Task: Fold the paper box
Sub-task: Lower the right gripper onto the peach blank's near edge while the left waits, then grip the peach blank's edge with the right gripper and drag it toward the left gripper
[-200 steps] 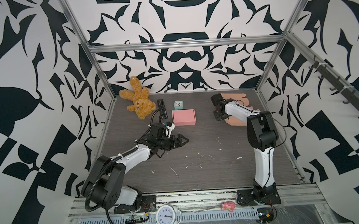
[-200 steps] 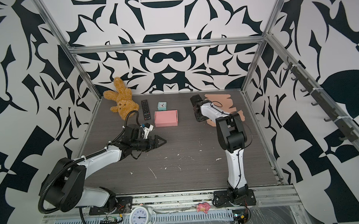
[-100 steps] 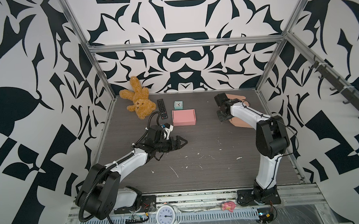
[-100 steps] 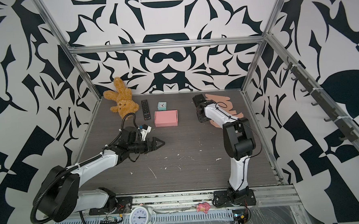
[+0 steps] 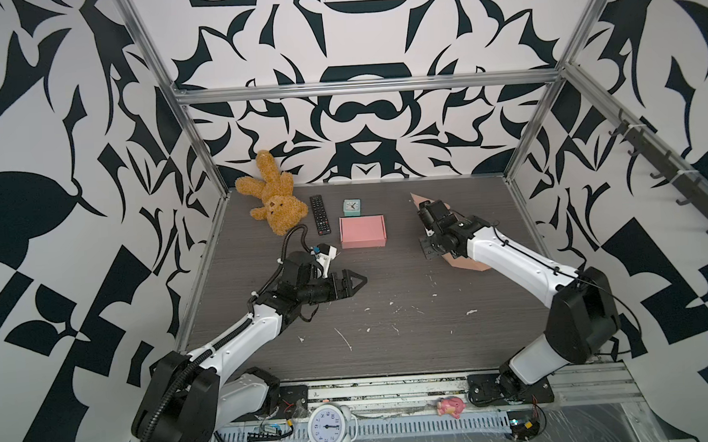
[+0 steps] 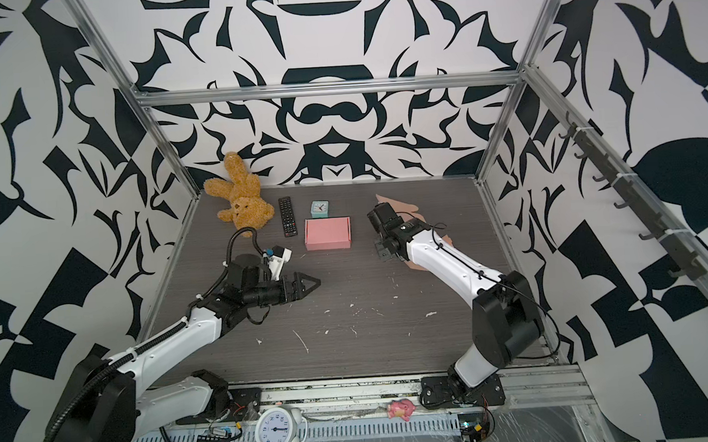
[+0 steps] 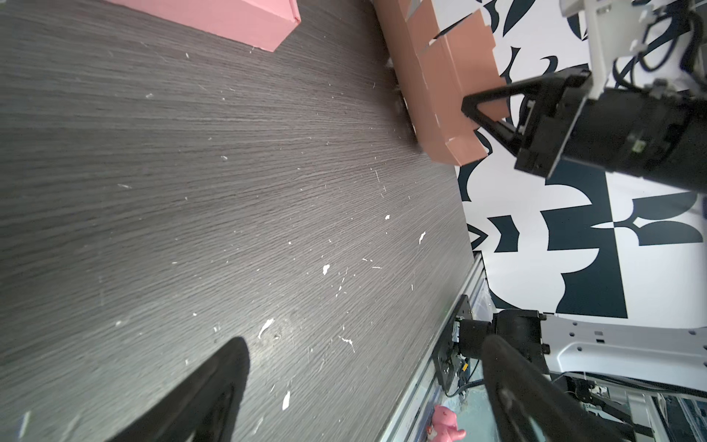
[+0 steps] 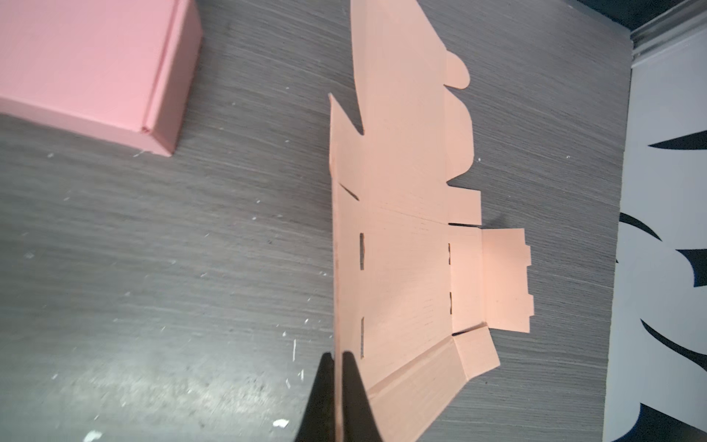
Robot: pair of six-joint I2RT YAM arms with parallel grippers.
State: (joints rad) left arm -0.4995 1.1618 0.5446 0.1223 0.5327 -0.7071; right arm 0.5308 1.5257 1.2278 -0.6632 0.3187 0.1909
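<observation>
Paper box (image 8: 405, 248), mostly flat, near far right corner of surface (image 5: 413, 343); right jaws clamped on its edge; left jaws apart, empty, well away.

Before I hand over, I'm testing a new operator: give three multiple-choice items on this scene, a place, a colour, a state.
1. Where does the remote lie? A on the flat blank; B between the teddy bear and the pink box; C on the pink box.
2. What colour is the small clock at the back? A red; B yellow; C teal.
3. How is the right pincer? A shut on the flat blank's edge; B open; C shut on the remote.
Key: B, it lies between them; C, its case is teal; A, it clamps that edge.
</observation>
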